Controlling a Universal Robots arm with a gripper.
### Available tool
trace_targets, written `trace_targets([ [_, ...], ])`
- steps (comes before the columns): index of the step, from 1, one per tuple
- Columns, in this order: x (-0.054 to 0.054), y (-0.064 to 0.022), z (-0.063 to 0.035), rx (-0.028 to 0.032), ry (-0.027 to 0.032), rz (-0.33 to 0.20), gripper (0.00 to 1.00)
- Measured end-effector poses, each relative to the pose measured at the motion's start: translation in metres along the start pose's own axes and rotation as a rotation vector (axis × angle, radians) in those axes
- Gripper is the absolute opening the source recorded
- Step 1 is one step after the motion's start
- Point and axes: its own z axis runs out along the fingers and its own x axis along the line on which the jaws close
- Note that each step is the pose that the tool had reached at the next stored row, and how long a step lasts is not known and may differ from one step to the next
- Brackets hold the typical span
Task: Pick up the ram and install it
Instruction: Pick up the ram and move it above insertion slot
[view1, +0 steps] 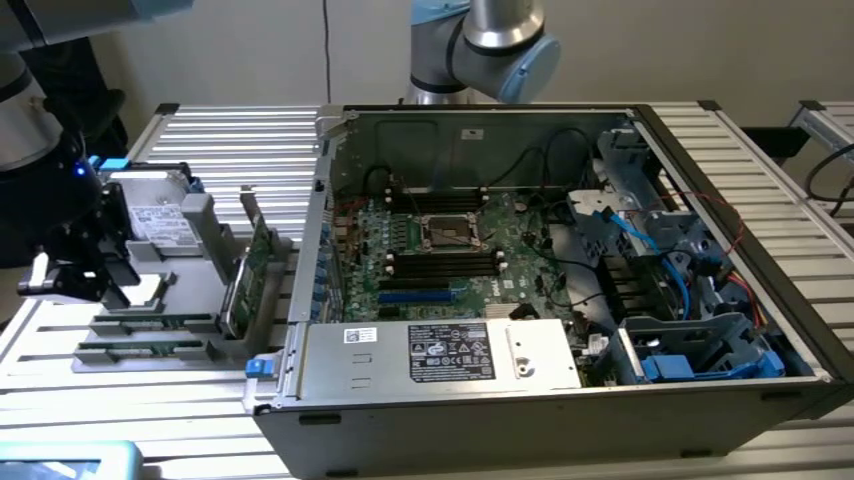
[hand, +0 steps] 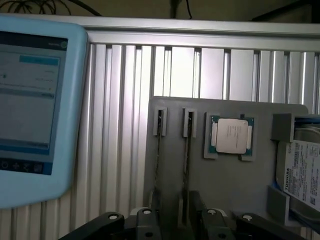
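— How is your light in the exterior view?
— Even and soft, from above. Your slatted aluminium table (view1: 214, 135) shines pale, while the open computer case (view1: 467, 430) sinks into shadow at its far wall and corners.
— And your wrist view?
— Dimmer and greyer. The tablet screen (hand: 32, 95) glows washed-out blue, the processor (hand: 231, 136) lid catches whitish glare, and the grey tray (hand: 225, 185) slots read black.

This is a robotics lab or test workshop. A table (view1: 227, 135) built of ribbed aluminium rails carries an open computer case (view1: 441, 135) with its mainboard (view1: 454, 250) and cables laid bare. A jointed robot arm (view1: 487, 40) rises beyond the case. A processor chip (hand: 231, 136) and a hard drive (hand: 305, 170) sit in a grey holder (hand: 225, 185). A blue-framed control screen (hand: 75, 125) lies on the rails.
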Motion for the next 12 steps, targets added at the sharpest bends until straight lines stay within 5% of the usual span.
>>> trace_targets([
  [12,0.01,-0.0089,0.0219,0.0,-0.0004,0.001,0.36],
])
